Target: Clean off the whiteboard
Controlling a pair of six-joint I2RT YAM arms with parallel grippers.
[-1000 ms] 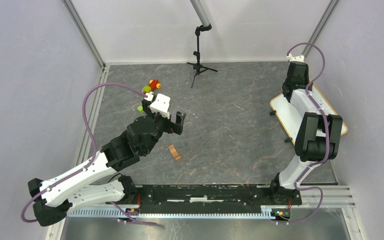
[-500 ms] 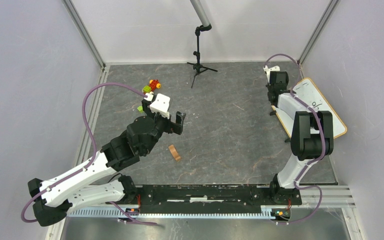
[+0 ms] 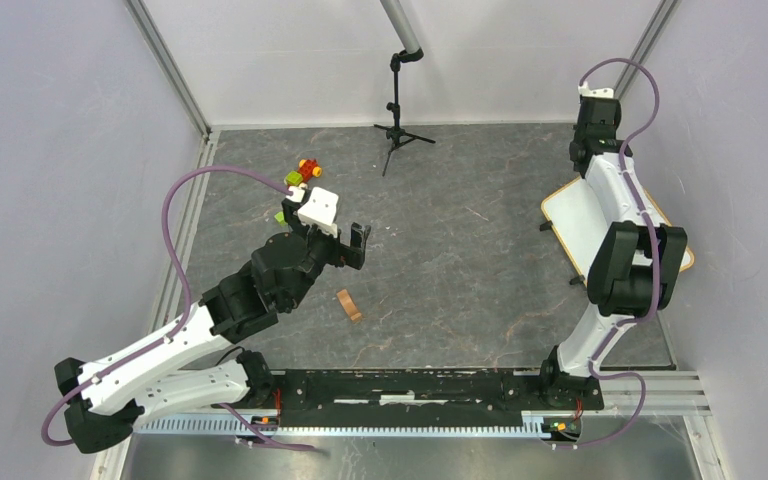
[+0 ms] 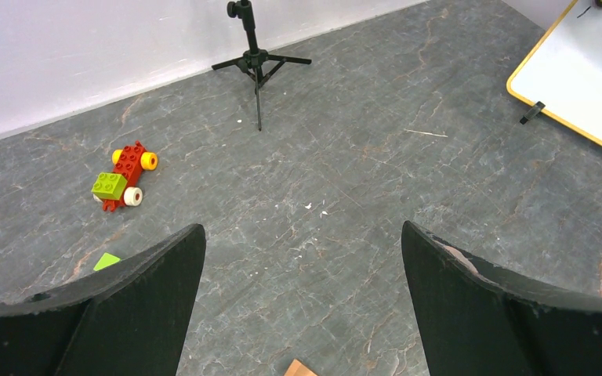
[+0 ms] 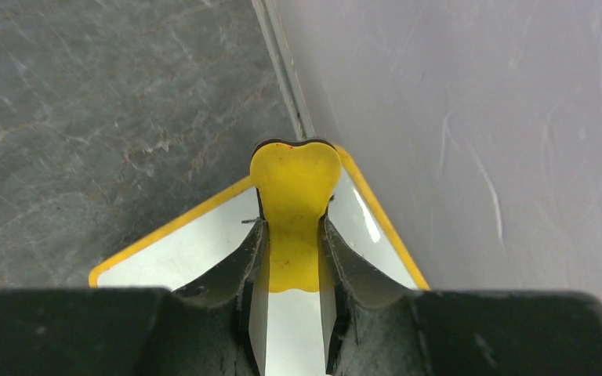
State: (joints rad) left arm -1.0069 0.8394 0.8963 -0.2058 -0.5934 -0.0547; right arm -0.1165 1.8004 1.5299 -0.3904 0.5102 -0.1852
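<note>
The whiteboard (image 3: 568, 225) is being worked at the right edge of the table (image 3: 460, 280), close against the right wall (image 3: 745, 150). Its tan frame is showing beside the right arm (image 3: 632, 265), which is stretched out over it. In the right wrist view, the far corner of the board is being covered by a yellow eraser (image 5: 294, 184), and that eraser is being clamped firmly between the fingers of the right gripper (image 5: 292, 231). It cannot be told whether the pad is being pressed onto the surface or held just above it.

The white surface around the eraser is looking almost bare, apart from one tiny dark mark. Much of the board is being hidden under the arm in the top view, so leftover writing cannot be ruled out.

A wiping stroke is judged to be in hand, at its far end. Next, a pull back toward the near edge is being called for, with the eraser flat, pressed down and inside the frame.

Out on the left, the left gripper (image 4: 302, 231) is being held spread wide and empty above the table, well apart from the board. A brick toy car (image 4: 125, 176), a small tripod (image 4: 252, 59) and a wooden piece (image 3: 348, 304) are being left alone.
</note>
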